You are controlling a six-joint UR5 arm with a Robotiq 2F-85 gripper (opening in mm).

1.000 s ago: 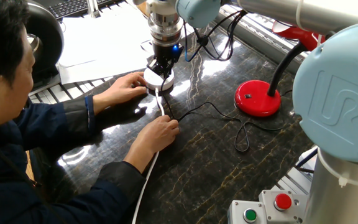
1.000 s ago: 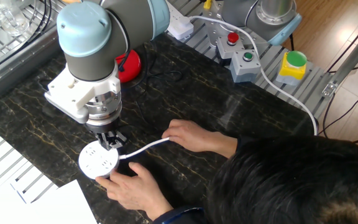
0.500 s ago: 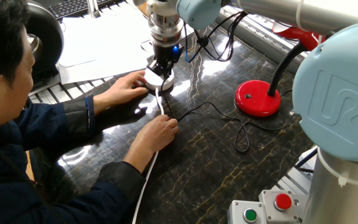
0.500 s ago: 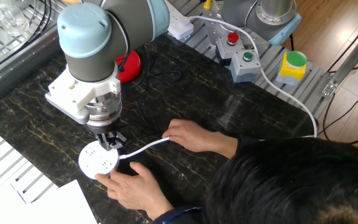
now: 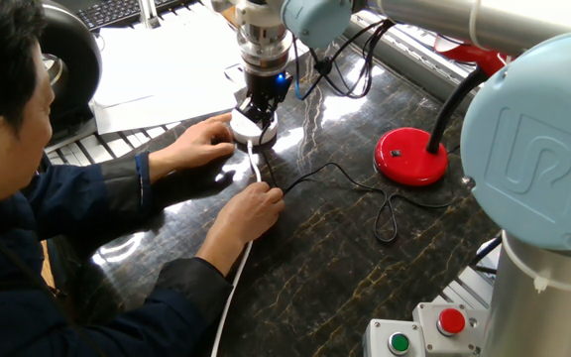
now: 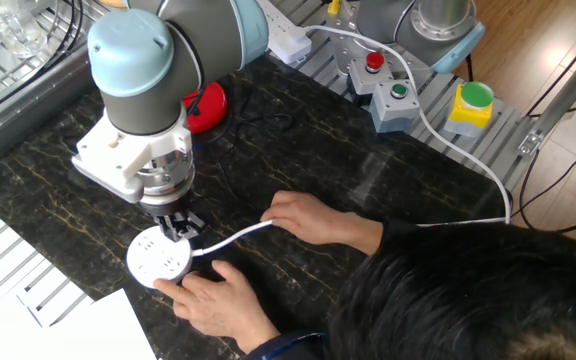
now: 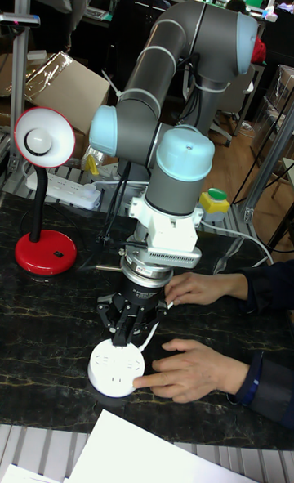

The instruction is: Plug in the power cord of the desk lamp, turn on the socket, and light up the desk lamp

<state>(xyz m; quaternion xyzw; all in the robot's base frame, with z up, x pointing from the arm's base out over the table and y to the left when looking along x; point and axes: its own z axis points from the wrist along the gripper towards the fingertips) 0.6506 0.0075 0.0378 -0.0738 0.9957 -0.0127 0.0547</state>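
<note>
On dark marbled bench (image 5: 345, 258), gripper (image 7: 122, 329), apparently pinching small black plug, should press straight down into hand-steadied round white socket (image 7: 113, 368).

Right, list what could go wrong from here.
1. The person's hand steadies the socket right beside the gripper; a downward push could pinch fingers.
2. The other hand pins the white cable, so any shift might misalign the socket under the gripper.
3. The cord lies looped across the table; arm travel could tug the lamp.
</note>
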